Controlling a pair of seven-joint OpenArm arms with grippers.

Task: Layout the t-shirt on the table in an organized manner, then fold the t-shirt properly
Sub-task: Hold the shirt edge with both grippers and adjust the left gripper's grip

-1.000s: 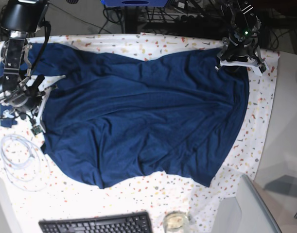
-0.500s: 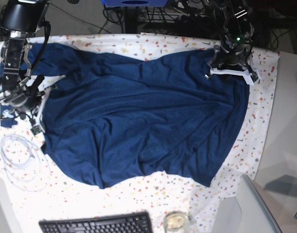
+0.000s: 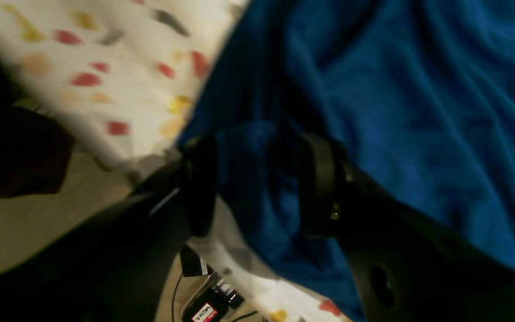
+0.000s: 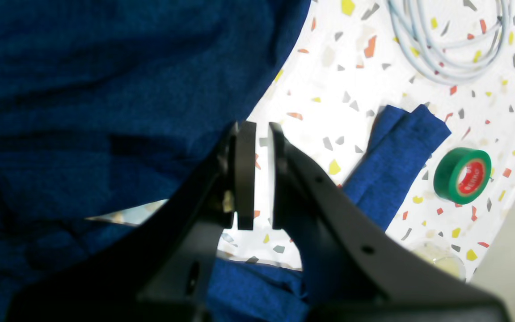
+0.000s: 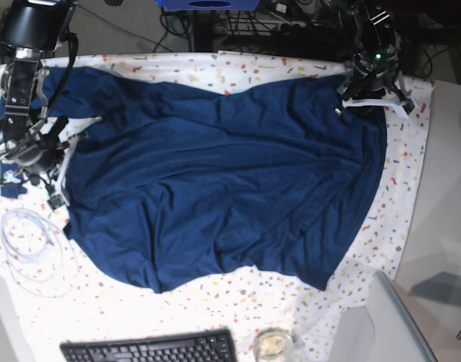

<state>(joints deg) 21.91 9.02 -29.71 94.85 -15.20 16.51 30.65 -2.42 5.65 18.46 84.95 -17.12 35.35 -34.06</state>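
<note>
The speckled table point(image 5: 238, 298) is carrying the spread navy t-shirt point(image 5: 215, 173). The left gripper point(image 3: 257, 179) is reaching down at its far corner, fingers part open over bunched fabric. The right gripper point(image 4: 261, 174) is hovering beside the opposite edge, fingers nearly together, empty.

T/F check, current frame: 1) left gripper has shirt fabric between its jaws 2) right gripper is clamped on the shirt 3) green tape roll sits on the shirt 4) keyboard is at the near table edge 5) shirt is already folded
1. False: the left gripper is part open over the t-shirt fabric, not yet closed on it.
2. False: the right gripper is shut with nothing between its jaws.
3. False: the green tape roll lies on the table, apart from the shirt.
4. True: the keyboard is there.
5. False: it lies spread out and wrinkled.
</note>
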